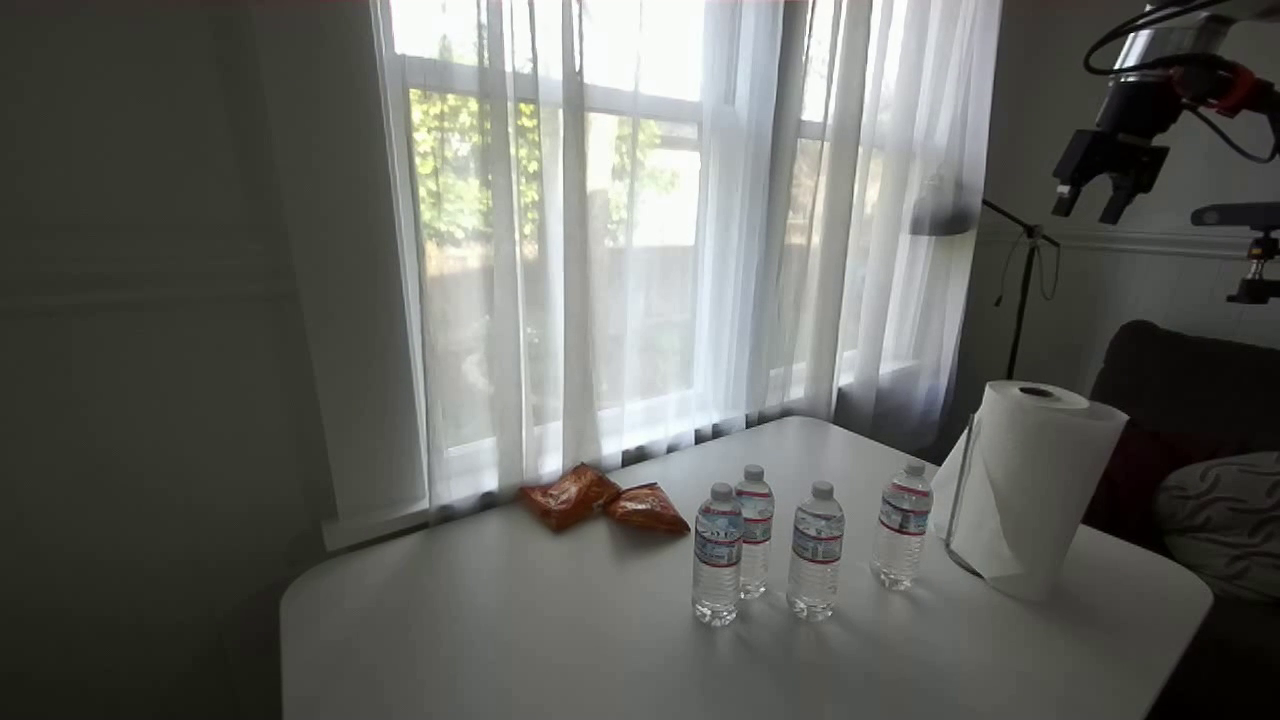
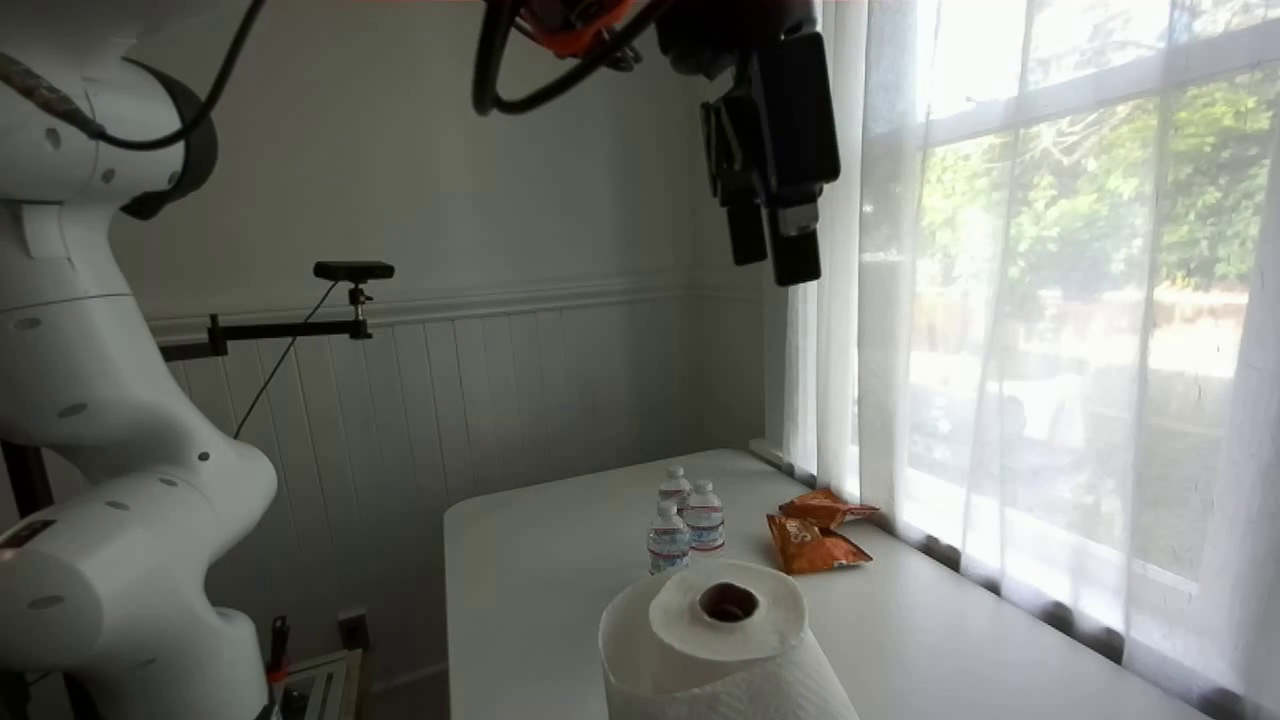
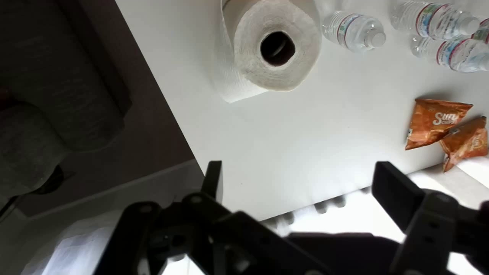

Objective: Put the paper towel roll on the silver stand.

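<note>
High above the white tabletop (image 1: 560, 640), the arm (image 2: 100, 350) is holding its fingers (image 3: 395, 194) pointing downward and spread wide apart. Near the edge facing a dark seat (image 1: 1190, 380), the paper towel roll (image 1: 1050, 500) is standing, the silver stand (image 1: 961, 480) showing thinly along its side. By the edge beside the curtains (image 1: 580, 350), orange bags (image 3: 428, 128) are lying, one reading "Sun Chips"; four bottles (image 1: 717, 560) are bearing labels (image 1: 817, 543) too small to read. Dim panelled walls (image 2: 480, 400) are rising beyond.
</note>
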Tool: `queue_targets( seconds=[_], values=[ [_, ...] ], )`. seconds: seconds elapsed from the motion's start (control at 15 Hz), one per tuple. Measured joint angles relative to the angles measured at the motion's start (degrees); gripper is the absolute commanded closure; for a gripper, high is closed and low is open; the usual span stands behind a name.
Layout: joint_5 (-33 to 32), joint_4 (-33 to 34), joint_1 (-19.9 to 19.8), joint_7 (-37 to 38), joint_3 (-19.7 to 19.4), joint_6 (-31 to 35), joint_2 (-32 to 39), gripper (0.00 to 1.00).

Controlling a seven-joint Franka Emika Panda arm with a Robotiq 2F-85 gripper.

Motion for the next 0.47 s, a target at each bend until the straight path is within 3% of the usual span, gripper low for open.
queue_targets(
  seconds=[0.47],
  values=[
    [-4.33,5.56,0.01,-0.12,0.63,-7.46,-0.90,0.00]
  ],
)
